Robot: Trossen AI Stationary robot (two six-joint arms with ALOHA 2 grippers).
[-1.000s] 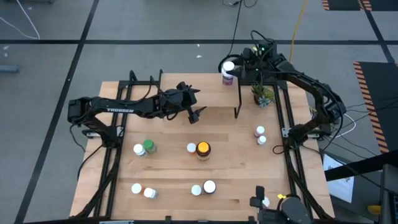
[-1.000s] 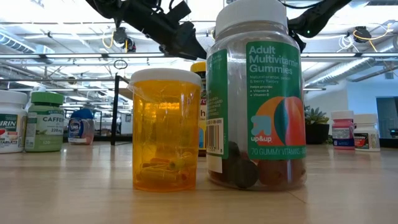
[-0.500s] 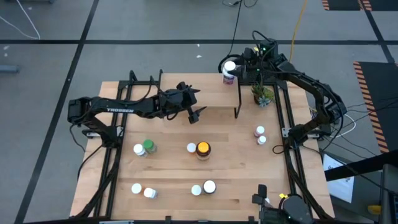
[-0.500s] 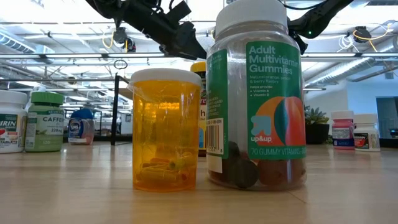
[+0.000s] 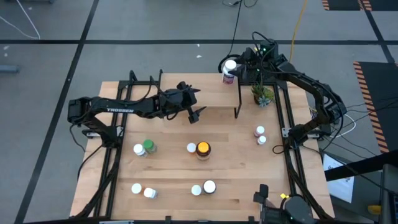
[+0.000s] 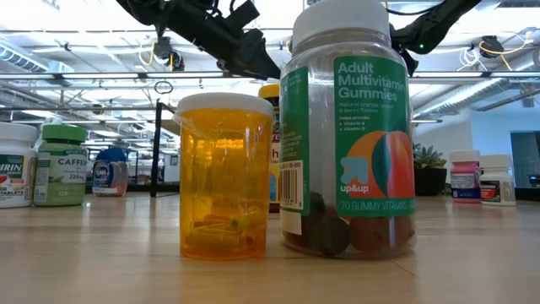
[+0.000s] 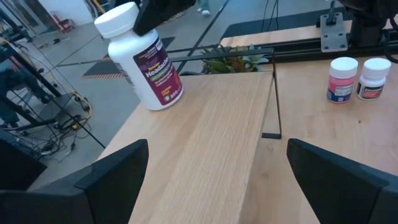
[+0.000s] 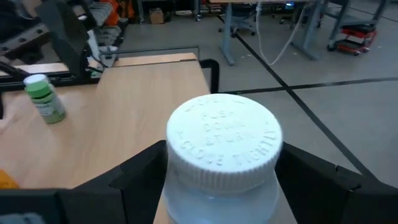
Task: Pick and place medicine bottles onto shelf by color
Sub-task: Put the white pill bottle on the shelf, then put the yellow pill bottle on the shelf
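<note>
Setting the white bottle on the shelf's far corner

Our right end effector [image 5: 238,67] grips the white bottle [image 5: 229,71] at its cap, base on the shelf [image 5: 211,93]; we should level it, then release gently. Our left end effector [image 5: 198,104] hangs spread wide and empty over the shelf.

Our right end effector has opened a little since the earlier pictures.

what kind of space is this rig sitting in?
Most likely a robotics lab or workshop. The wooden table stands on a grey floor marked with black tape lines, cables trail across that floor, and the low view shows an open ceiling with exposed pipes.
</note>
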